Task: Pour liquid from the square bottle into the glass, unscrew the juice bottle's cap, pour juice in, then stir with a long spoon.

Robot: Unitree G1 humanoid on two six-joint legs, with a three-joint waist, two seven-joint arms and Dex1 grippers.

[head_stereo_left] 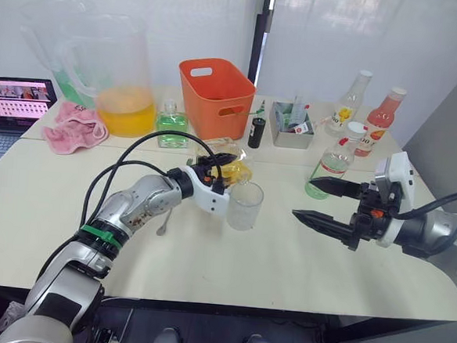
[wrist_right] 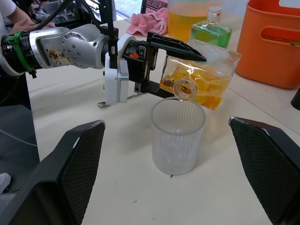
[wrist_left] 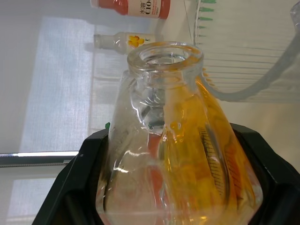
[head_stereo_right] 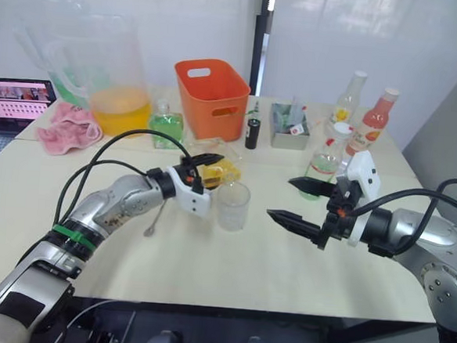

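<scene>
Square bottle (wrist_right: 201,77): clamped in left gripper (head_stereo_left: 222,169), tipped sideways, open neck directly above glass (wrist_right: 177,136). Right gripper (head_stereo_left: 326,203): wide open, empty.

pink bottle (wrist_left: 136,7) — label reads "C100", rest of print unreadable

Setting: robot test lab, staged as a drinks counter.

The cream table (head_stereo_left: 300,263) stood against plain white curtains (head_stereo_left: 363,40), not kitchen fittings. An open laptop (head_stereo_left: 13,105) sat at the table's far left corner. Props were lined along the back: a huge pitcher (head_stereo_left: 114,69), an orange bin (head_stereo_left: 216,96), assorted bottles (head_stereo_left: 381,115) and a pink cloth (head_stereo_left: 73,129). Black cables (head_stereo_left: 136,153) looped along the robot's arms above the tabletop.
</scene>
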